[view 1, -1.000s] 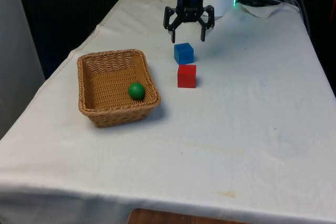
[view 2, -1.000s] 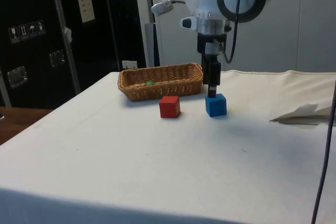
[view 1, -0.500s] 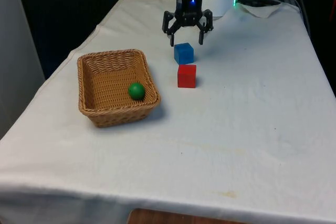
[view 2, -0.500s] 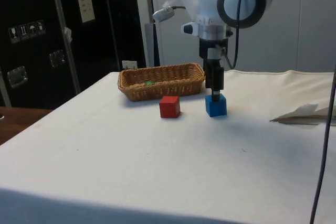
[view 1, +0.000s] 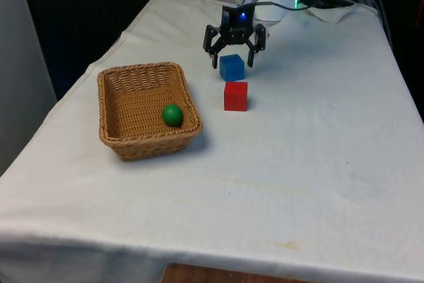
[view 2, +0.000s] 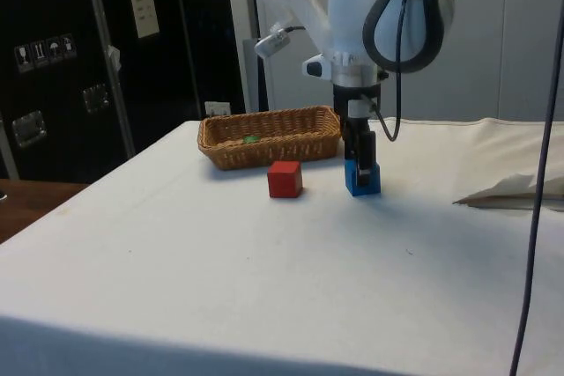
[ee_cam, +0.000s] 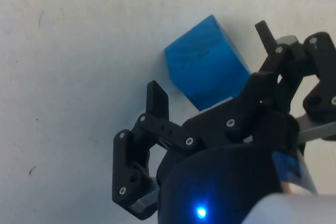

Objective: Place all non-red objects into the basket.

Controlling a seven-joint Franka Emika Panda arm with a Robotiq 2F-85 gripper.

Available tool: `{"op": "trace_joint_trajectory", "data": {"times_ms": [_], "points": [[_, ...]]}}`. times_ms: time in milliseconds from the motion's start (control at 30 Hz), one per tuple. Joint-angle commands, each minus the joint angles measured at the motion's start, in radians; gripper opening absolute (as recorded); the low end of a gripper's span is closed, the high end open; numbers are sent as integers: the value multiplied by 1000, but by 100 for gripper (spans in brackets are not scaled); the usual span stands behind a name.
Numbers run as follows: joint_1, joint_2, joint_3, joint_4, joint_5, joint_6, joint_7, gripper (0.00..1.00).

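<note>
White cloth covers the bench [view 1: 318, 164], and the blue block [view 1: 232, 67] sits on it. The black gripper [view 1: 234, 63] is low over the blue block, with its fingers [ee_cam: 156, 103] spread wide, one on each side. The fingers do not touch the block and hold nothing. In the wrist view the blue block [ee_cam: 207, 66] lies between the two fingers with a gap on both sides. In the side view the gripper [view 2: 361, 172] is down at the blue block [view 2: 363, 179].

Just beside the blue block, on the side away from the robot, stands the red block [view 1: 235, 95]. The two blocks are close but do not touch. In the side view the red block [view 2: 285, 179] is a little apart from the blue one.

Farther from the blue block, toward the front view's left, is the woven basket [view 1: 114, 118]. A green ball [view 1: 172, 114] lies inside it, near the wall closest to the blocks. In the side view the basket [view 2: 273, 140] sits behind the red block.

Dark cabinets in the side view carry small labels [view 2: 142, 5], but the writing cannot be read.
</note>
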Motion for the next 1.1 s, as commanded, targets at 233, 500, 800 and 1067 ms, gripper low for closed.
{"op": "trace_joint_trajectory", "data": {"times_ms": [233, 500, 800, 1067], "points": [[-20, -1, 29, -8, 22, 14, -16, 100], [-21, -2, 28, -8, 23, 11, -16, 25], [-22, -4, 28, -9, 23, 8, -16, 3], [-5, -42, -16, -5, -2, -25, 0, 3]]}}
